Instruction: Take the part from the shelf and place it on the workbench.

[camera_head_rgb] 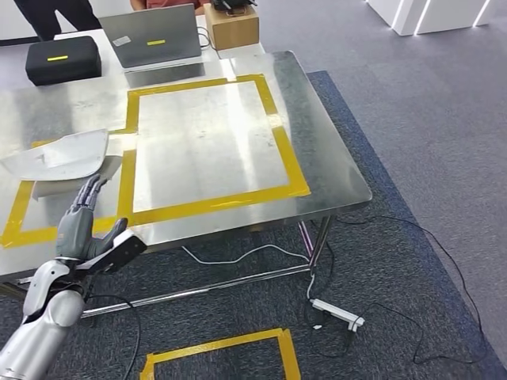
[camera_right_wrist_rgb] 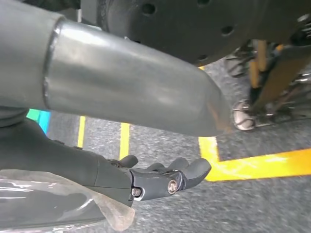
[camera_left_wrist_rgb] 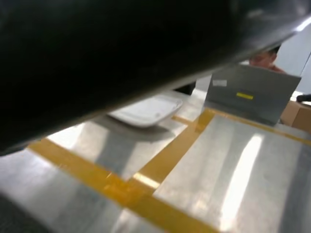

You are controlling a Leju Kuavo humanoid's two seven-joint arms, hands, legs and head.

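The white, shallow curved part [camera_head_rgb: 59, 154] lies on the steel workbench [camera_head_rgb: 322, 150], partly inside the left yellow-taped square. My left hand [camera_head_rgb: 81, 222] hovers at the bench's near edge just below the part, fingers spread and empty. Its fingertips [camera_head_rgb: 96, 184] reach the part's near edge; I cannot tell if they touch. The left wrist view shows the part [camera_left_wrist_rgb: 146, 110] lying flat on the bench beyond a yellow tape line. My right hand [camera_right_wrist_rgb: 165, 177] hangs low over the carpet, fingers loosely extended and holding nothing.
A grey laptop [camera_head_rgb: 152, 36], a black case [camera_head_rgb: 62, 59] and a cardboard box [camera_head_rgb: 232, 28] stand at the bench's far side, with people behind them. On the carpet lie a power strip [camera_head_rgb: 337, 314], cables and a yellow tape outline [camera_head_rgb: 221, 352].
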